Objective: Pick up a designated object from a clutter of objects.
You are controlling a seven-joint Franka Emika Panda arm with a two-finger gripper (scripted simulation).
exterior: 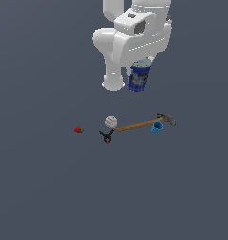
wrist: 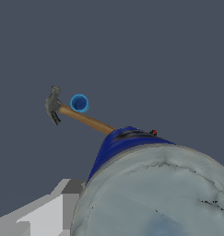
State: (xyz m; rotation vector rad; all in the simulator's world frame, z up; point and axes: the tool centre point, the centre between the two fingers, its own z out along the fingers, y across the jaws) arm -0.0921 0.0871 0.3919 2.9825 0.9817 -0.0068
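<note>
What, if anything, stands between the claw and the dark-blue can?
Nothing visible does. The dark-blue can already sits up under the arm, raised above the hammer and bright-blue cup. The wrist view shows its grey lid filling the frame, a claw finger alongside it.

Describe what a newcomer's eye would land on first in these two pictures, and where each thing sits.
The white arm at the top of the exterior view, its hand holding a dark-blue can high above the floor. In the wrist view that can's grey lid fills the foreground. Below lie a hammer, blue cup, ball, clamp and, apart toward the exterior view's left, a strawberry.
</note>
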